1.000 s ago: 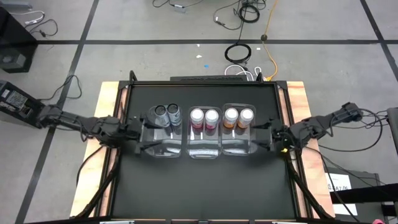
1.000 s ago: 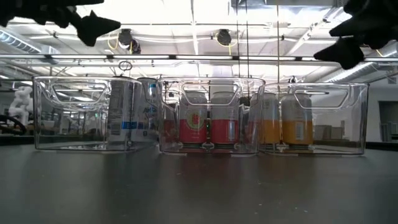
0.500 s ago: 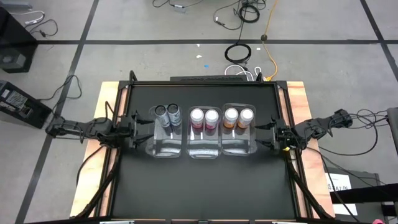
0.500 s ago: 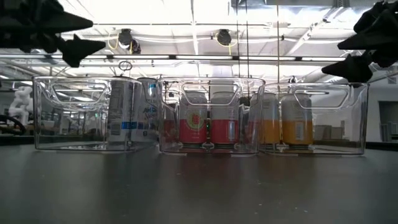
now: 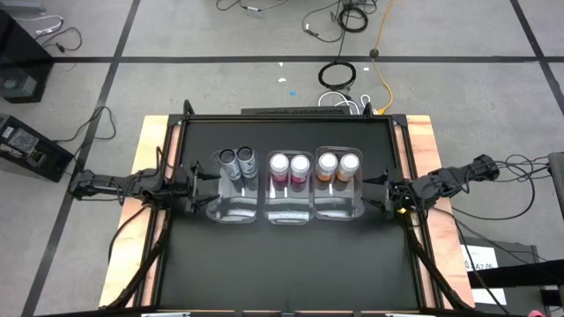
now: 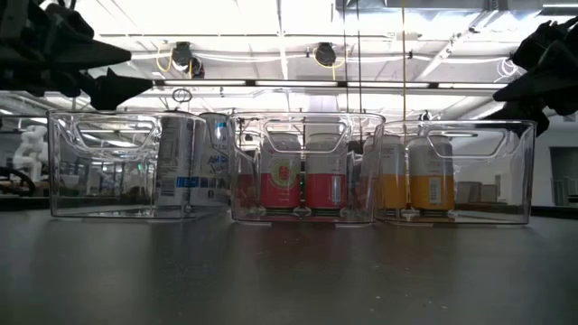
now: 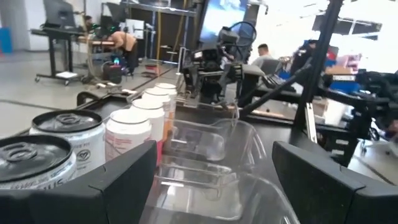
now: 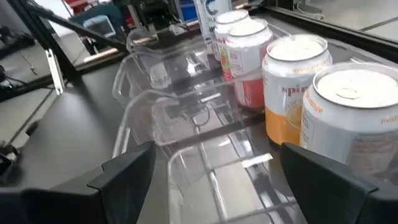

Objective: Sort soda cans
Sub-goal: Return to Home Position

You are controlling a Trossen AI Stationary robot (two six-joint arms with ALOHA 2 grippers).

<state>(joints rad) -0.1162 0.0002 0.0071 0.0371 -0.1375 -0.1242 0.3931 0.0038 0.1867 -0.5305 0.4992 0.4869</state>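
Compared with a second ago, the left gripper (image 5: 201,180) has backed away from the left bin (image 5: 231,210). It now sits just outside that bin's left wall, with the arm stretched flat across the table's left edge. In the low view it has dropped lower and slid toward the corner. The cans haven't budged at all.

There's a dark box (image 5: 26,145) on the floor off to the left and a coiled cable (image 5: 337,75) on the floor behind the black table (image 5: 282,264).

The three clear bins stand in a tight row. The two grey soda cans (image 5: 227,159) stand upright side by side at the far end of the left bin. The two pink soda cans (image 5: 279,164) are in the same spot in the middle bin (image 5: 289,211), and the two orange soda cans (image 5: 328,162) in the right bin (image 5: 338,210).

The right gripper (image 5: 388,191) has eased outward too and is just outside the right bin's right wall. The bin walls are all that stand between each gripper and the cans.

Both wrist views show the fingers (image 7: 121,177) spread wide. Neither gripper grips anything, and the near end of a clear bin lies ahead of each.
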